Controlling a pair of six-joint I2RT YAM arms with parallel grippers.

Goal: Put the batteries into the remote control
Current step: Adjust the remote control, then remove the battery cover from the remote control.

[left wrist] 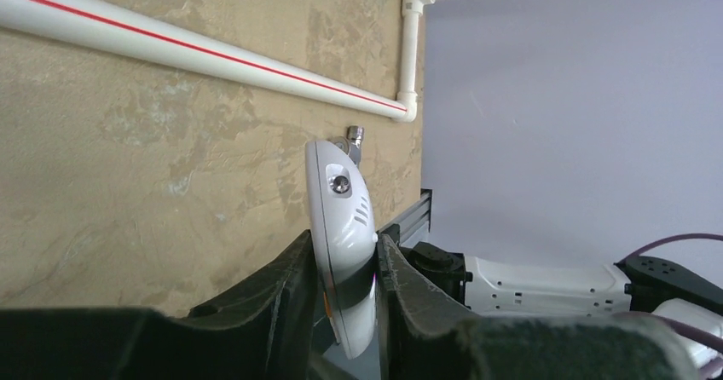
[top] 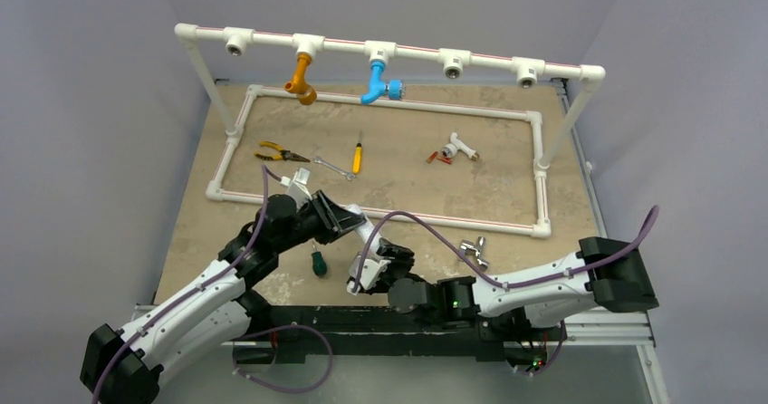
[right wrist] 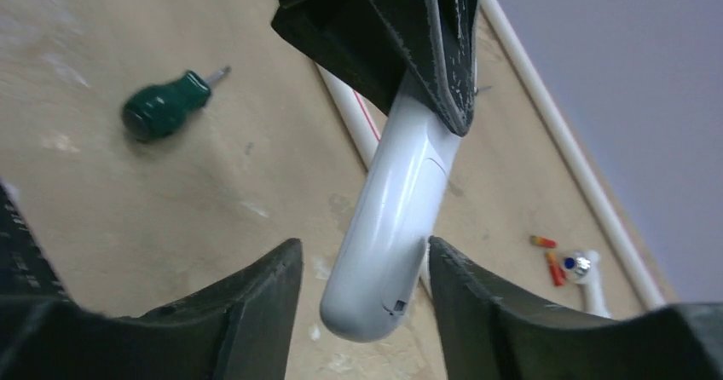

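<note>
The table (top: pixel 408 173) is a mottled tan matte board. On it lies a rectangular pipe frame (top: pixel 453 107) of white round tubing with a red stripe along its rails. The left gripper (left wrist: pixel 343 248) has its black jaws clamped on the remote control (left wrist: pixel 339 218), a smooth glossy white handset with rounded ends, held above the near rail. The right gripper (right wrist: pixel 365 252) has its jaws parted and straddles the remote's free end. A stubby green screwdriver (top: pixel 318 262) lies nearby. The batteries (top: pixel 439 158), two small red-orange cylinders, lie far right inside the frame beside a white T-fitting (top: pixel 462 146), well apart from both grippers.
</note>
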